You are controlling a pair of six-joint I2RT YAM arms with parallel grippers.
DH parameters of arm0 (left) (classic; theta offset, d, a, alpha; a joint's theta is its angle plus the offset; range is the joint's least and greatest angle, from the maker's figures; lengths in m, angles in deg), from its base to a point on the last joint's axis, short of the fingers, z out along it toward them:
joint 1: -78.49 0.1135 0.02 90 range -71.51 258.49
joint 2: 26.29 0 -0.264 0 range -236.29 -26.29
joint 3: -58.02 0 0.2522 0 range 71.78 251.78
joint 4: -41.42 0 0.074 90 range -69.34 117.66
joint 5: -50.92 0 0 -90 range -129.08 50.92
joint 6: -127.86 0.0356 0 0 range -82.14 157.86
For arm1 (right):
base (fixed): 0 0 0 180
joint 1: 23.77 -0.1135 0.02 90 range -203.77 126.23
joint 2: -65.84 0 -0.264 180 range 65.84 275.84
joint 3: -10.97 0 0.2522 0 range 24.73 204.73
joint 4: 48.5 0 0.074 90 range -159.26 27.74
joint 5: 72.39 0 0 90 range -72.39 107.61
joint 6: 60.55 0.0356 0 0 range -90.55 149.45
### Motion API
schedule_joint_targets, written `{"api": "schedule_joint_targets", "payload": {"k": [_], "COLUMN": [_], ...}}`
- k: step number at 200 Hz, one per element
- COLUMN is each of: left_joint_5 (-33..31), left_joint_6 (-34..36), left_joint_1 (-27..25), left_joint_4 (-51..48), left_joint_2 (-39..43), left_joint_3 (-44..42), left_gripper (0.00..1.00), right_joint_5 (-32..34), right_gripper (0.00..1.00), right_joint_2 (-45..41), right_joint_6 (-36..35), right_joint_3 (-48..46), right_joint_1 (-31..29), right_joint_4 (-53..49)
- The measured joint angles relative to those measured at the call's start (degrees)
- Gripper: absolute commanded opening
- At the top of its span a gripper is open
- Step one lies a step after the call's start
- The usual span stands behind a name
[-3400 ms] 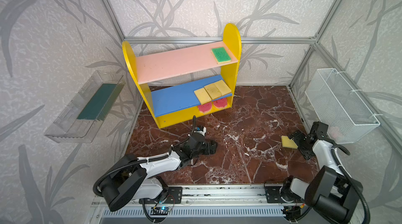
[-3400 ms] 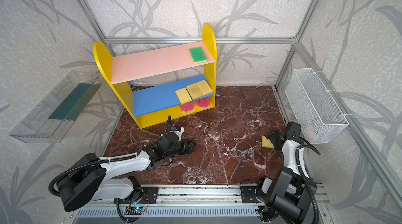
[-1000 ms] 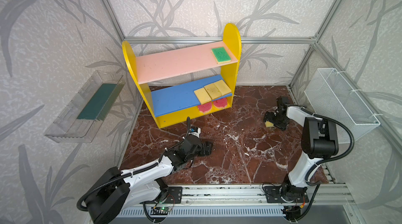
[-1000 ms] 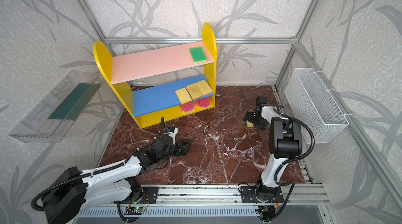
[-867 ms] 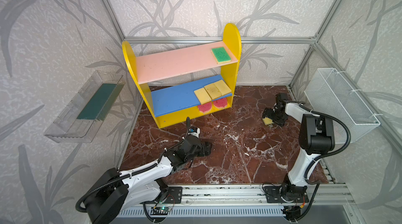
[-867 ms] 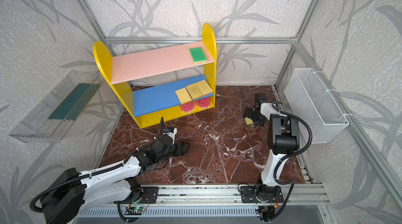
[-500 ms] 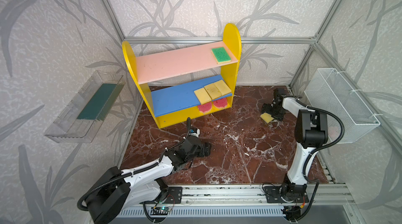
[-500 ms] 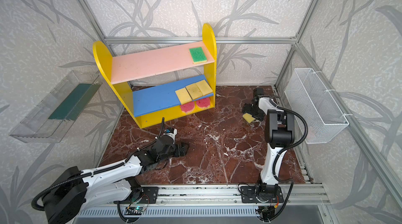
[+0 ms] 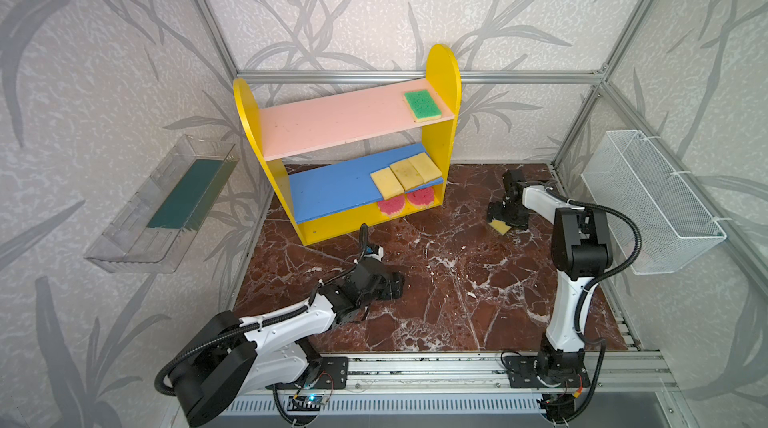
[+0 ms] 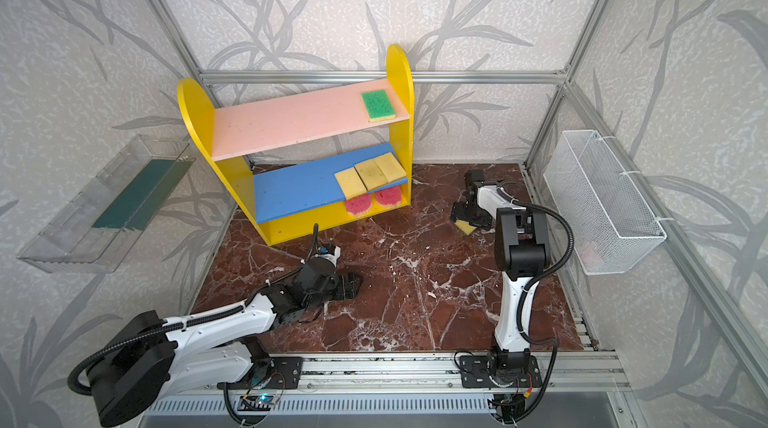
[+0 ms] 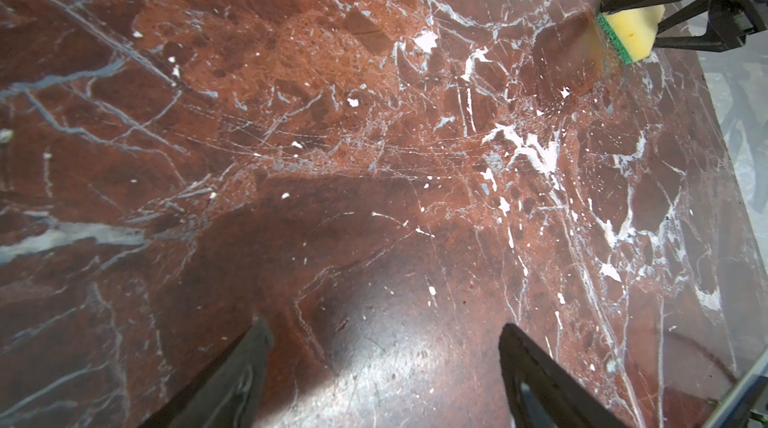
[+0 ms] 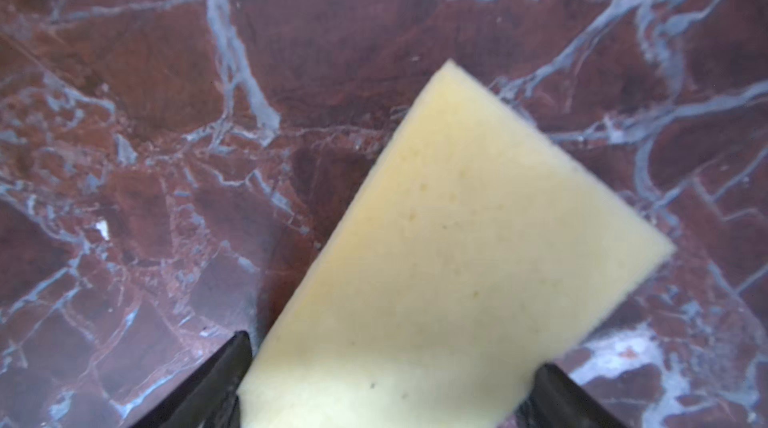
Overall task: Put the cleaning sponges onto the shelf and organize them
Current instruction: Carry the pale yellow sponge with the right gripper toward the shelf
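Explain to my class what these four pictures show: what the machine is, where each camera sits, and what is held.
Two white robot arms work at a marble table, each ending in a two-fingered gripper. Two pictures look down from above; two come from cameras on the arms' wrists. The shelf carries a green sponge on top, three yellow sponges in the middle and two pink sponges at the bottom. The left gripper is open and empty. The right gripper has its fingers either side of a loose sponge; whether it grips is unclear.
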Motion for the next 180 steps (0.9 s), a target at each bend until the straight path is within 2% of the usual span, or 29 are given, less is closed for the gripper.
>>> {"api": "schedule_joint_targets", "payload": {"k": [46, 120, 156, 180], "left_joint_5": [0.8, 2.3, 2.5, 2.5], "left_joint_6": [-0.1, -1.0, -1.0, -1.1], "left_joint_1": [0.0, 0.0, 0.0, 0.0], "left_joint_4": [0.4, 2.4, 2.8, 3.0], "left_joint_2": [0.0, -1.9, -2.4, -2.5], "left_joint_3": [0.1, 0.1, 0.1, 0.1], "left_gripper": [0.88, 0.88, 0.88, 0.88], "right_joint_5": [2.7, 4.0, 2.1, 0.6], "right_gripper": [0.97, 1.00, 0.90, 0.89], "right_joint_2": [-5.1, -8.6, -8.9, -8.9], "right_joint_6": [-1.1, -1.1, 1.2, 3.1], "right_joint_3": [-6.9, -11.6, -11.8, -12.5], "right_joint_1": [-0.8, -0.8, -0.5, -0.2], "right_joint_4": [-0.3, -1.2, -0.6, 0.2]}}
